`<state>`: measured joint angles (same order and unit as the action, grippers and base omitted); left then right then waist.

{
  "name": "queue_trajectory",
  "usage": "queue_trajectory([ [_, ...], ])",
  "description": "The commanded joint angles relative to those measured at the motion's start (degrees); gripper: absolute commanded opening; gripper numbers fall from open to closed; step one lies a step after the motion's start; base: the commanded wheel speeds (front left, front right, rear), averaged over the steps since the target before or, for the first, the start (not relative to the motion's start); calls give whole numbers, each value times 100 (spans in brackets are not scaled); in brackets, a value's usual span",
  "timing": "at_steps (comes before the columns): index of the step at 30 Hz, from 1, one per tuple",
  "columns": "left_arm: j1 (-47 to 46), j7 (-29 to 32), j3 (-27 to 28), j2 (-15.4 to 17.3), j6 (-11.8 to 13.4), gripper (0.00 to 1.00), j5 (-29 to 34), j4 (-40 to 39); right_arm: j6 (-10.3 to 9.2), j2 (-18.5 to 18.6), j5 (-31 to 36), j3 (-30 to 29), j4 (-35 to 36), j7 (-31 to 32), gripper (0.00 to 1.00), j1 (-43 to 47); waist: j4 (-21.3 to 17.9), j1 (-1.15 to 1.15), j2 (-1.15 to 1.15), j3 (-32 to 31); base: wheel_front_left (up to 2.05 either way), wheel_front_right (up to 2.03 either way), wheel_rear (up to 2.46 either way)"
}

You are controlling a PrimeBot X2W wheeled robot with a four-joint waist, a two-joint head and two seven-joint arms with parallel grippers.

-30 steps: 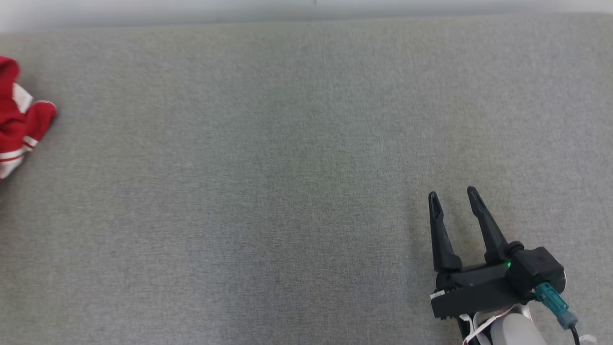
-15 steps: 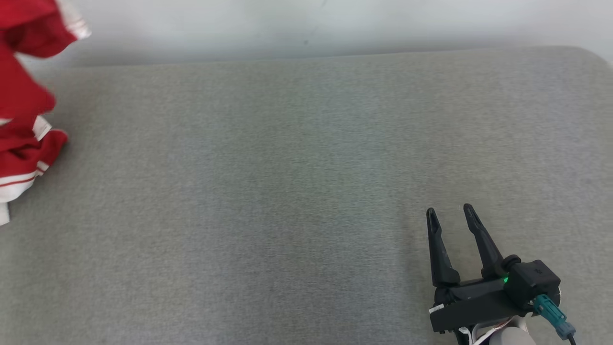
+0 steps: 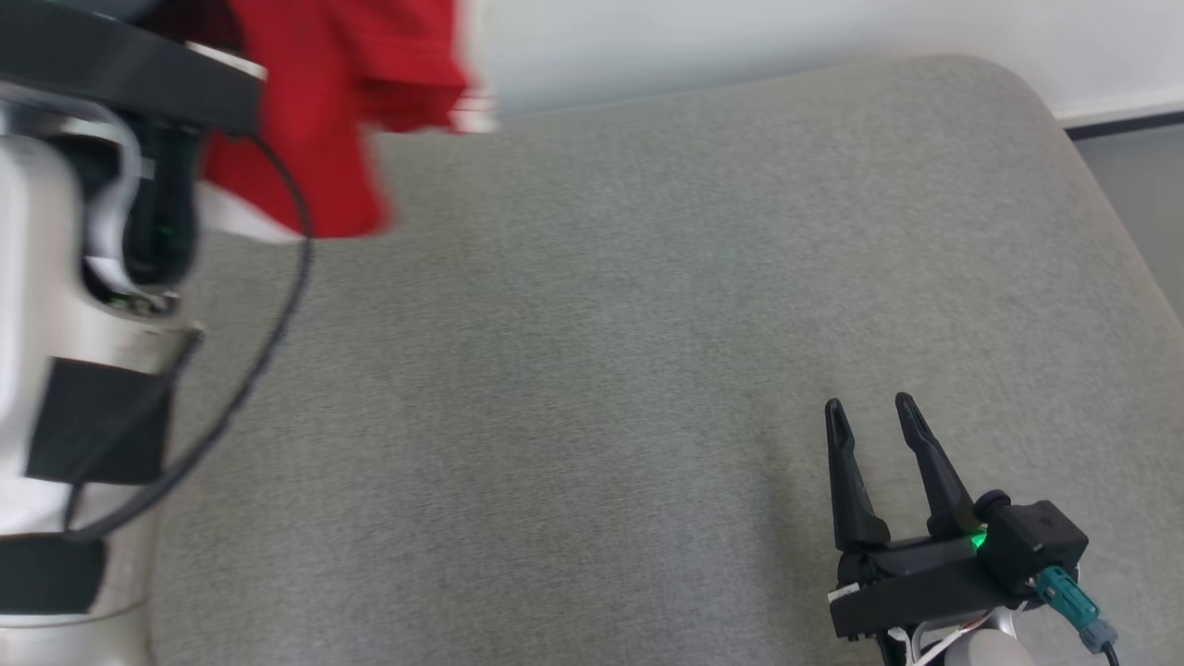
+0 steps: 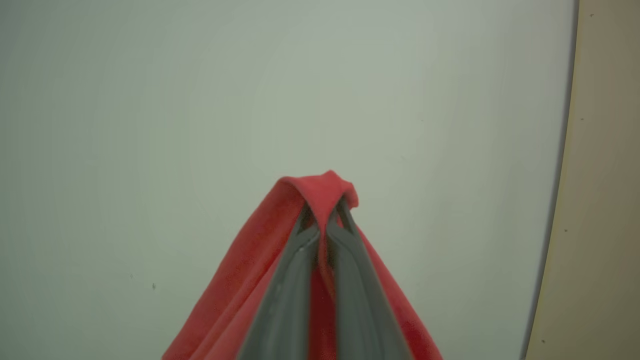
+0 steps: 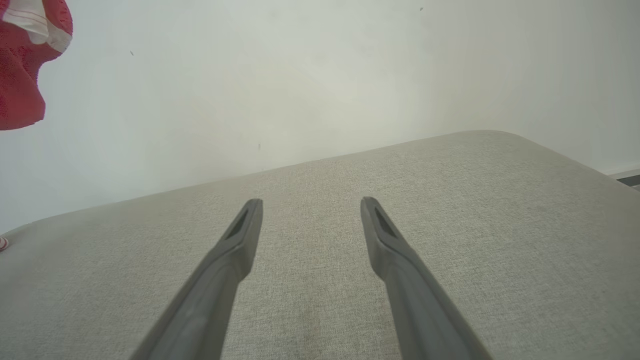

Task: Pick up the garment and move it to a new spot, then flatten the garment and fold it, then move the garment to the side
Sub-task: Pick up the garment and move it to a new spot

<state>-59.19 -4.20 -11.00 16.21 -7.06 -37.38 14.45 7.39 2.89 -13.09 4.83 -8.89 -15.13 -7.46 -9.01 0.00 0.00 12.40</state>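
The left gripper (image 4: 325,212) was clamped on a fold of the red garment (image 4: 240,290), which hung in the air at the far left, before the pale wall (image 3: 740,37), its white trim blurred. The right gripper (image 3: 869,403) held its fingers apart, low over the grey cushion (image 3: 592,370), well apart from the cloth

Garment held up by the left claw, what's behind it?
Behind the garment, pinched in the shut left claw, is a plain pale wall. The cloth hides the wall directly behind it and drapes over the claw's tips.
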Motion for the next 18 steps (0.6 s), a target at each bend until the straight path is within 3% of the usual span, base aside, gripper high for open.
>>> queue_trajectory([
  [1,104,-32,-63,-65,33,0,58,-2,19,-3,-35,39,16,-5,100,-79,-253,0,0,151,0,0,0],
  [10,691,-223,-714,-474,12,0,241,355,19,-1,-117,19,5,-5,100,-106,-575,0,0,346,0,0,0],
  [18,1338,-622,-1438,-663,-26,0,572,1265,19,-2,-69,8,-21,-5,100,-177,-600,0,0,385,0,0,0],
])
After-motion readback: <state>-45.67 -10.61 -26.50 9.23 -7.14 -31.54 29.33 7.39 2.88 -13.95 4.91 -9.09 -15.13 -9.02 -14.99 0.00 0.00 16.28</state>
